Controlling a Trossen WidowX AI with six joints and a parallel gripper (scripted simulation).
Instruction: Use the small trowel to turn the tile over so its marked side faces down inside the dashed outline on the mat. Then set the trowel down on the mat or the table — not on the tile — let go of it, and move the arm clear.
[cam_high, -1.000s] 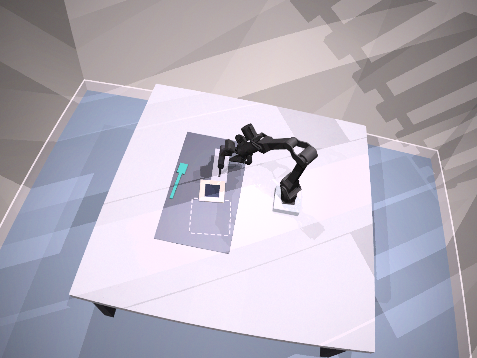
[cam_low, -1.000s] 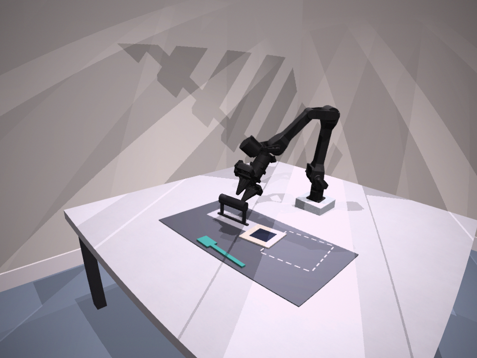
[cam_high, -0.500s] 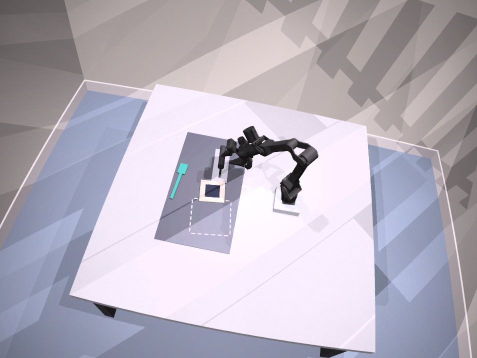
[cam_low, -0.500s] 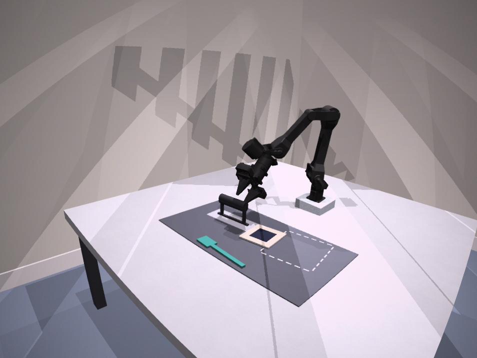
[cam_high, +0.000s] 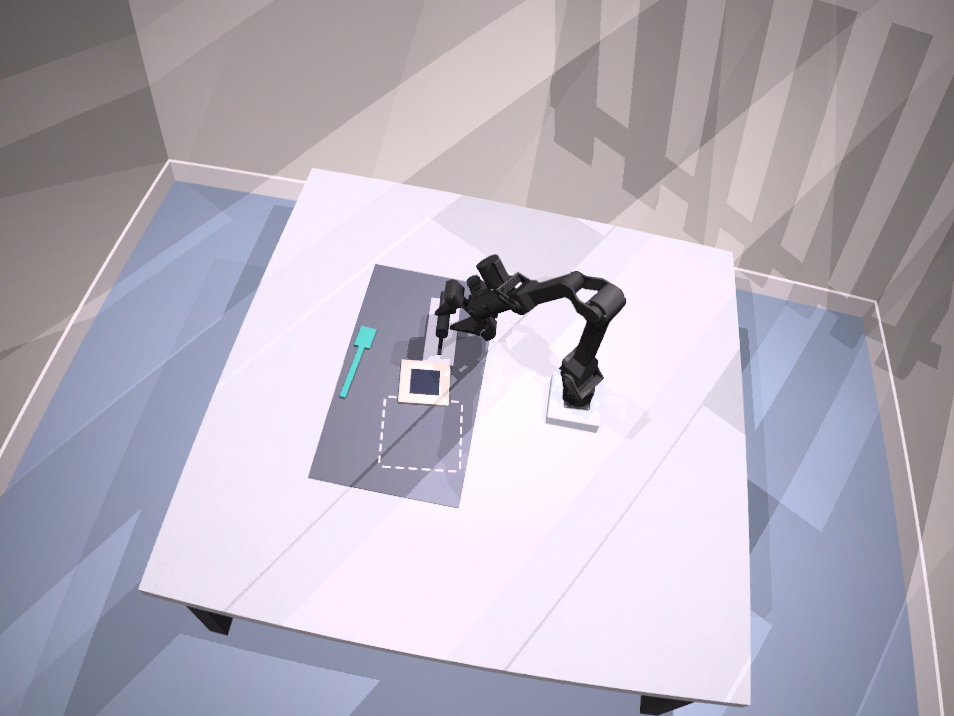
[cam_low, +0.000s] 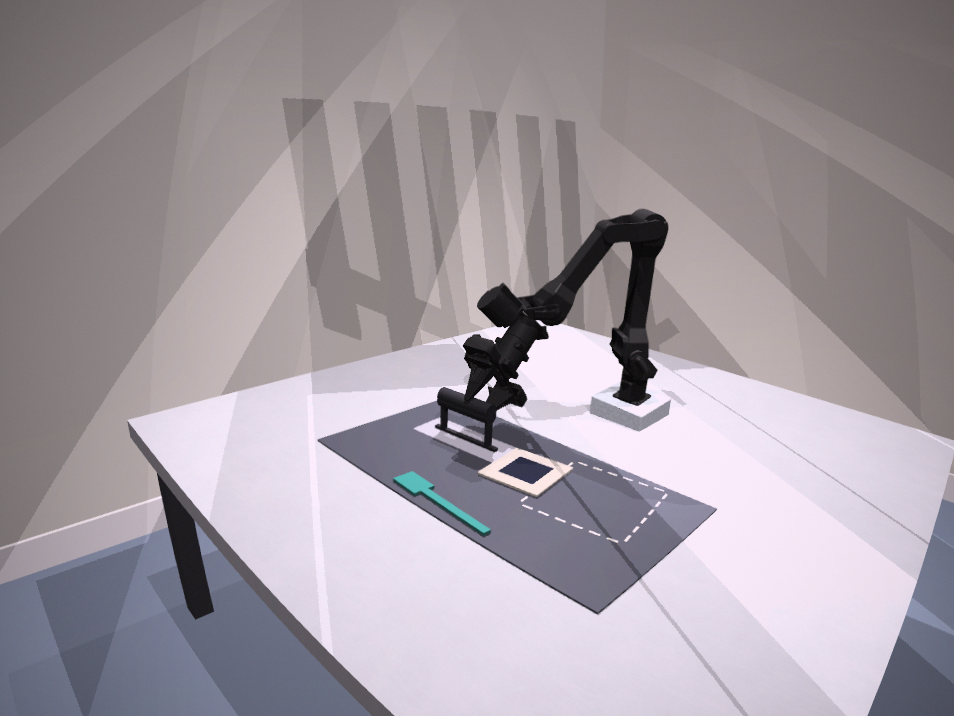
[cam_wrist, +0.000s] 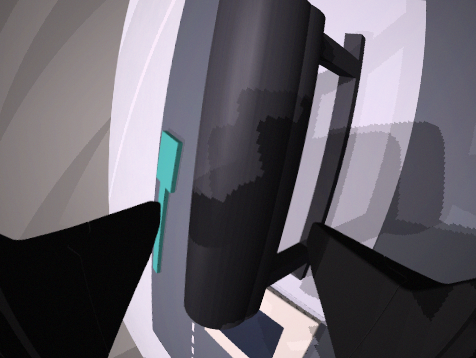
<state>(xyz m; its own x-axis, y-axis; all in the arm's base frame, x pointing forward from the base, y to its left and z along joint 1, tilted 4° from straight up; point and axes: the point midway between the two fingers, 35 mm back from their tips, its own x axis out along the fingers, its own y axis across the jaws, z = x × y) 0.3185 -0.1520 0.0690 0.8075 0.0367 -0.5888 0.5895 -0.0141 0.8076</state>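
The trowel (cam_high: 441, 327) (cam_low: 454, 398) (cam_wrist: 245, 125) has a thick black handle on two posts above a thin bar and a pale flat blade. It rests on the mat, blade end at the tile's edge. My gripper (cam_high: 446, 318) (cam_low: 479, 403) (cam_wrist: 237, 224) is open, its fingers on either side of the handle, with gaps showing in the wrist view. The cream tile (cam_high: 406, 385) (cam_low: 531, 489) (cam_wrist: 298, 320) lies flat, dark marked square up. It overlaps one edge of the dashed outline (cam_high: 460, 468) and lies mostly outside it.
A teal spatula-shaped object (cam_high: 364, 337) (cam_low: 414, 484) (cam_wrist: 168, 160) lies along the far side of the grey mat (cam_high: 339, 458) (cam_low: 589, 578). The arm's pale base block (cam_high: 571, 420) (cam_low: 628, 412) stands on the white table (cam_high: 369, 562) (cam_low: 323, 539).
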